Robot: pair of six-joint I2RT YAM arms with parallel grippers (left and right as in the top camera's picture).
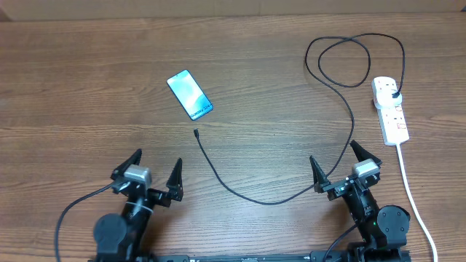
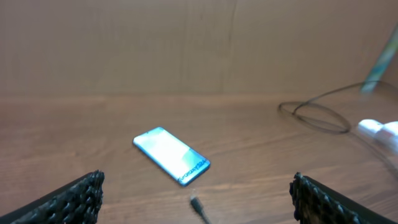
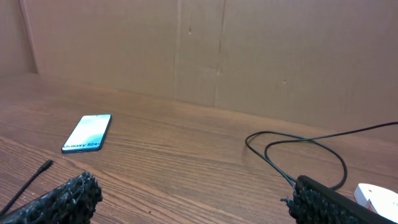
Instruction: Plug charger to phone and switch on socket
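The phone (image 1: 189, 94) lies flat left of the table's centre, its light-blue screen lit; the left wrist view has the phone (image 2: 172, 155) ahead, and the right wrist view shows the phone (image 3: 87, 133) far left. The charger (image 1: 240, 185) is a thin black cable; its connector tip (image 1: 196, 132) rests just below the phone, and its plug (image 1: 394, 95) sits in the white socket (image 1: 391, 109) at the right. The tip (image 2: 196, 203) lies between my left fingers' line of sight. My left gripper (image 1: 156, 169) and right gripper (image 1: 336, 158) both stand open and hold nothing near the front edge.
The charger cable makes loose loops (image 1: 357, 58) at the back right. A thick white cord (image 1: 415, 200) runs from the socket toward the front right, close beside my right arm. A brown cardboard wall (image 3: 217, 50) backs the wooden table (image 1: 87, 87).
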